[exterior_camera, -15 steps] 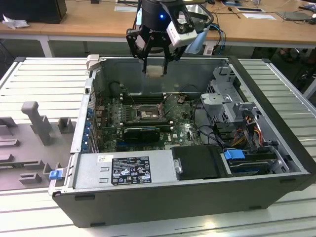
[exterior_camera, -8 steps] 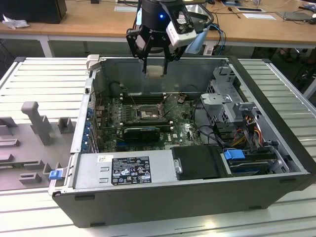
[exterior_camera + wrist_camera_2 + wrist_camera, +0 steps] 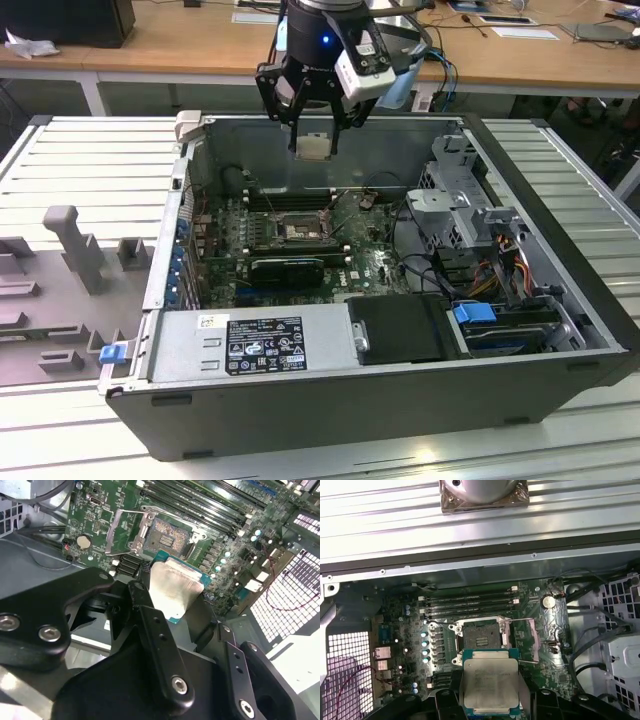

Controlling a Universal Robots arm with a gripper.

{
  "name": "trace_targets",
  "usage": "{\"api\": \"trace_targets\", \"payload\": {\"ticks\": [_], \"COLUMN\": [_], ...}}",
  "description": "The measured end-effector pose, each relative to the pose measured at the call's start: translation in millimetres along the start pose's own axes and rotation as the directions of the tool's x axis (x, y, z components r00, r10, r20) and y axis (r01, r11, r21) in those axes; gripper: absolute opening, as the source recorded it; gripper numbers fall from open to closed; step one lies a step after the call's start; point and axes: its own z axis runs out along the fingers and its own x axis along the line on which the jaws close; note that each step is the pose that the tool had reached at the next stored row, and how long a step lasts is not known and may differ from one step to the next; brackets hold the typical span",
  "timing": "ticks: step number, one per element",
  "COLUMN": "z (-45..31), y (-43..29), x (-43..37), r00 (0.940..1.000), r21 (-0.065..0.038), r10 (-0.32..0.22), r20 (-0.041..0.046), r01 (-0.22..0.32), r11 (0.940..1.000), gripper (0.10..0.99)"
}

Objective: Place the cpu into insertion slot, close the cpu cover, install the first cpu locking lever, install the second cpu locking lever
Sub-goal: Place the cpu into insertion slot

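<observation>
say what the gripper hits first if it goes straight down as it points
Likely the insertion slot or motherboard beside it, touched first by the cpu the gripper holds; depth is unclear.

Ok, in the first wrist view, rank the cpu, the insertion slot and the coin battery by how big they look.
1. cpu, but it is nearest the camera, so unsure
2. insertion slot
3. coin battery

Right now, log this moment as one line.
gripper: shut on chip | chip: held in the air over the open computer case | socket: empty | cover: raised open
</observation>
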Motion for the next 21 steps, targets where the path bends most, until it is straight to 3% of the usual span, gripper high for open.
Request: {"api": "trace_targets", "payload": {"ticks": [4, 11, 12, 14, 16, 21], "z": [1.4, 3.2, 3.7, 5.1, 5.8, 7.0], "y": [-0.1, -0.1, -0.2, -0.3, -0.3, -0.5], "x": [-0.1, -0.1, -0.1, -0.1, -0.1, -0.1], "r00": [0.9937, 0.9841, 0.9806, 0.9678, 0.9606, 0.9356], "r21": [-0.003, -0.004, -0.003, -0.006, -0.007, -0.01], "r10": [0.111, 0.177, 0.195, 0.251, 0.277, 0.352], "r20": [0.01, 0.0161, 0.0178, 0.0226, 0.0248, 0.031], "r01": [-0.111, -0.177, -0.195, -0.251, -0.277, -0.351], "r11": [0.9938, 0.9842, 0.9808, 0.9681, 0.9609, 0.9362], "gripper": [0.529, 0.529, 0.529, 0.529, 0.529, 0.529]}}
